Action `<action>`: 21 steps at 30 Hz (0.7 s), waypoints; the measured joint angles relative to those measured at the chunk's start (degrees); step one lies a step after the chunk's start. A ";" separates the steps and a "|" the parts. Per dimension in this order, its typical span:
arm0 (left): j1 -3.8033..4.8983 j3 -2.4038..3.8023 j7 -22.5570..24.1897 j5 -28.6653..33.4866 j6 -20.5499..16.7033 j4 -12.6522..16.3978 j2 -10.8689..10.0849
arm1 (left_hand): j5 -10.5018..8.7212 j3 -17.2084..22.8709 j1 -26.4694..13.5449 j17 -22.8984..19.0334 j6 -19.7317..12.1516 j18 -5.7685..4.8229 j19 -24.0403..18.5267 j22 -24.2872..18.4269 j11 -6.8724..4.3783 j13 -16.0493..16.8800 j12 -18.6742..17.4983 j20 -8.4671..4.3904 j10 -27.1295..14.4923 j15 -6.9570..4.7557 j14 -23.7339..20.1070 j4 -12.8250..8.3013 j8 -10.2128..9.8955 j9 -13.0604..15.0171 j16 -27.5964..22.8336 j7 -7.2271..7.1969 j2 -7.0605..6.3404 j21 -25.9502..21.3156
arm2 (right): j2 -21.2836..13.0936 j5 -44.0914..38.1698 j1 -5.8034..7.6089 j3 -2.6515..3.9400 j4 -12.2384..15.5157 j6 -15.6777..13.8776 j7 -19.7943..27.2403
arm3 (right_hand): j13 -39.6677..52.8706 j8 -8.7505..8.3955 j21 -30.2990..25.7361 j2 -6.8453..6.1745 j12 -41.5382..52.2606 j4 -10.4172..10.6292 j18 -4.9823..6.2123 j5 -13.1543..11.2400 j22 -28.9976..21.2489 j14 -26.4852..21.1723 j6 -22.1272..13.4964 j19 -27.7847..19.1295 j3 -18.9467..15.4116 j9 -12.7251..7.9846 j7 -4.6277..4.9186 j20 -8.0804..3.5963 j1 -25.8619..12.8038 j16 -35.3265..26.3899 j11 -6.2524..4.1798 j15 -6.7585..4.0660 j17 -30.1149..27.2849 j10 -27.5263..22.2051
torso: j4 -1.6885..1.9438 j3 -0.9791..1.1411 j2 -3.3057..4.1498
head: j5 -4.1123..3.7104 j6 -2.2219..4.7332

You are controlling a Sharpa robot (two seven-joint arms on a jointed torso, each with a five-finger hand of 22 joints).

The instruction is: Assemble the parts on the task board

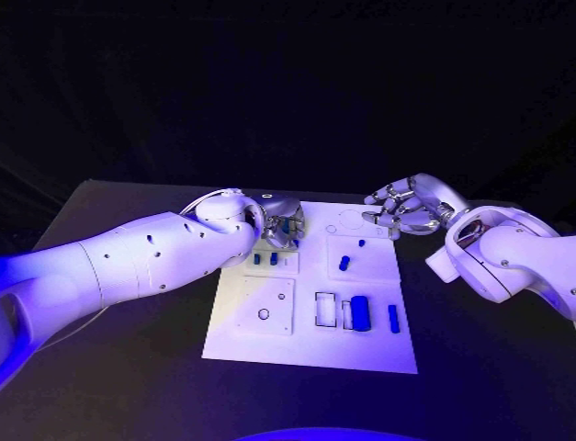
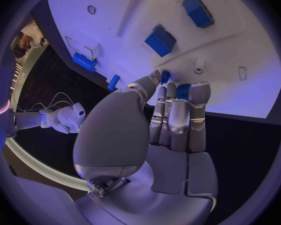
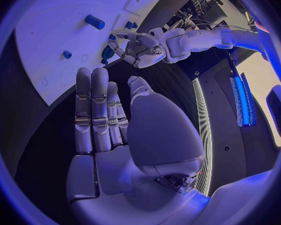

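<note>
Two hands: both sit at the far edge of the task board [image 1: 311,354], one at each far corner.
Head view, left hand [image 1: 280,223]: over the board's far-left corner, just beyond two small blue parts [image 1: 265,259] that stand side by side; whether its fingers hold anything cannot be told here.
Head view, right hand [image 1: 408,207]: over the far-right corner, fingers curled in, nothing visible in them; a small blue peg [image 1: 344,263] lies near of it, toward the board's middle.
Head view, other parts: a long blue cylinder [image 1: 359,310] and a thin blue bar [image 1: 394,318] lie in the near-right part, long axes running near to far.
Left wrist view: the left hand [image 2: 172,120] has fingers bent, thumb apart, tips at the board's edge; a small blue piece [image 2: 165,76] shows just past the fingertips, contact unclear. Two blue blocks [image 2: 160,40] lie farther on.
Right wrist view: the right hand [image 3: 109,115] shows flat fingers, holding nothing, off the board over black table [image 3: 47,150].
Judgement: the left hand is nearer the paired parts.
Room: open board around them.
</note>
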 measured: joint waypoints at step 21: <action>-0.26 0.05 -0.14 -0.15 1.71 -2.06 1.33 | 0.00 2.05 1.20 1.38 1.64 -0.61 0.41 3.55 -0.02 -0.79 -0.87 0.00 1.86 0.21 0.20 -0.67 -1.00 -0.86 2.25 0.00 1.20 3.27 | 0.22 -0.01 -0.01 0.02 0.00 0.00 0.09 | 0.00 0.00 0.00 0.00 0.00 0.00 0.00 0.00 0.00 0.00 0.00 0.00 0.00 0.00 0.00 0.00 0.00 0.00 -0.01 0.00 -0.02 -0.01 | 0.01 0.07 -0.05 | 0.02 -0.12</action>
